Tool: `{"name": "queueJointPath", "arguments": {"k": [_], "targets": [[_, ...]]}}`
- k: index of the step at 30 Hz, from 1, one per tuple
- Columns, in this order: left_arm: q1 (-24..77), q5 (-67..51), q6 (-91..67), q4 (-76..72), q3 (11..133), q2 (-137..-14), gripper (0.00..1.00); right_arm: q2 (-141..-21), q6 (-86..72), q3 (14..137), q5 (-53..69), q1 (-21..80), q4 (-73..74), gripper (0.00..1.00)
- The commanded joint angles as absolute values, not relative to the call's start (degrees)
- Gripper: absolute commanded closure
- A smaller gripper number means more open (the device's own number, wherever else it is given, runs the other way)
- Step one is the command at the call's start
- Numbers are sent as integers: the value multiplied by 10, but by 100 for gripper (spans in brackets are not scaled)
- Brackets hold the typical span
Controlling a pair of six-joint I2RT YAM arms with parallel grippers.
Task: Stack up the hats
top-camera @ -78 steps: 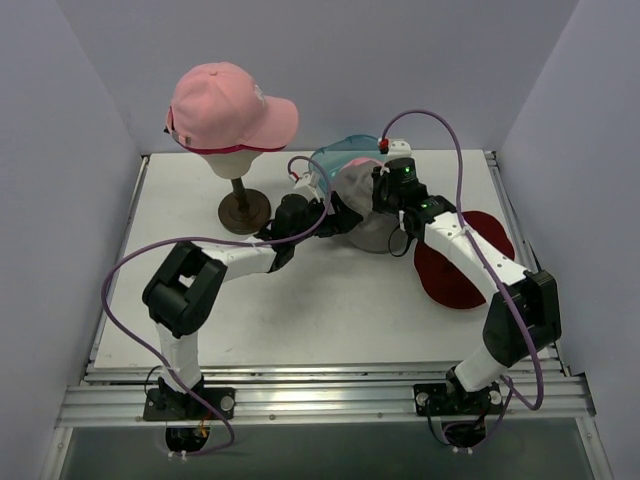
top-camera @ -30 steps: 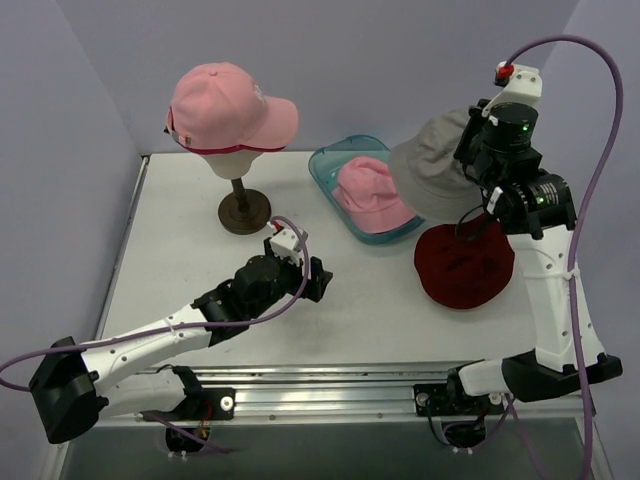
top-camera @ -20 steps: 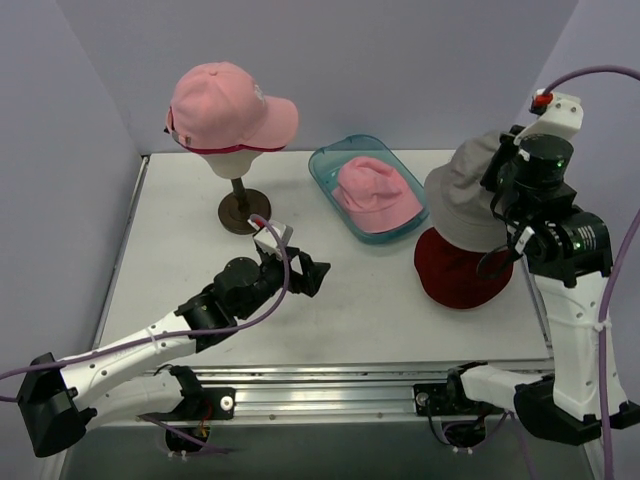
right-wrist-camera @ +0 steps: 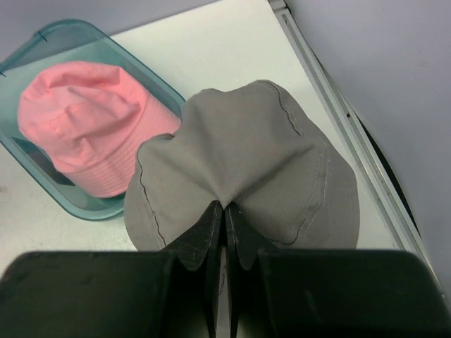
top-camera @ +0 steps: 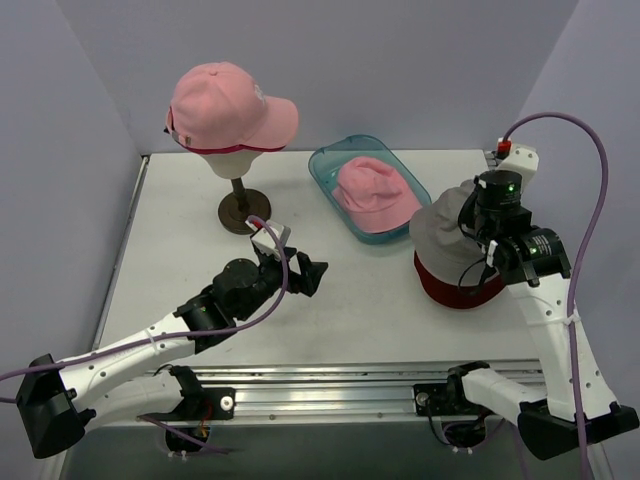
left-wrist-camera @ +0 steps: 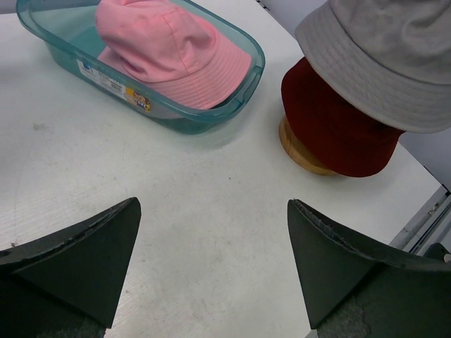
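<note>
Top external view: the right tool is at the right side of the worktop, its two fingers pressed together on a pinch of cloth at the crown of the grey bucket hat. That hat hangs directly over the dark red hat and hides its upper part; whether the two touch cannot be told. In the left wrist view the dark red hat sits on a tan wooden base, with the grey brim spread above it. The left tool is held above the middle of the worktop with its fingers wide apart and nothing between them, pointing to the right. The pink bucket hat lies inside the teal tray, at the back of the worktop. At the back left, the pink peaked cap sits on the cream head form on its stand, with a magenta edge showing just under the cap's rim.
</note>
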State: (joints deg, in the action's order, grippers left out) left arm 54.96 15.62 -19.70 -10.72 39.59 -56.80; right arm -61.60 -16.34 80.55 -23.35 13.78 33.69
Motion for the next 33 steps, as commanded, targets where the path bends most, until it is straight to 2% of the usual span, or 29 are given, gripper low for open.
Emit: {"name": "queueJointPath", "arguments": {"k": [1, 15, 22, 23, 26, 27, 28, 30, 33], "targets": [[548, 169, -189, -121, 397, -558, 6, -581, -184, 775, -257, 130, 301, 100], [548, 177, -186, -119, 396, -553, 6, -586, -189, 707, -298, 86, 274, 100], [548, 172, -186, -123, 396, -567, 6, -555, -189, 642, -238, 54, 236, 98], [548, 171, -185, -123, 398, -570, 6, -552, -188, 638, -226, 52, 235, 96], [548, 163, -184, -122, 403, -574, 6, -539, -192, 634, -198, 48, 239, 76], [548, 160, -182, -121, 405, -574, 6, -530, -193, 635, -199, 48, 241, 66], [548, 152, -182, -120, 407, -578, 6, -527, -194, 635, -200, 47, 243, 61], [548, 125, -187, -116, 419, -590, 6, -521, -198, 641, -196, 47, 244, 53], [548, 86, -206, -83, 485, -633, 6, -529, -211, 655, -191, 46, 234, 45]]}}
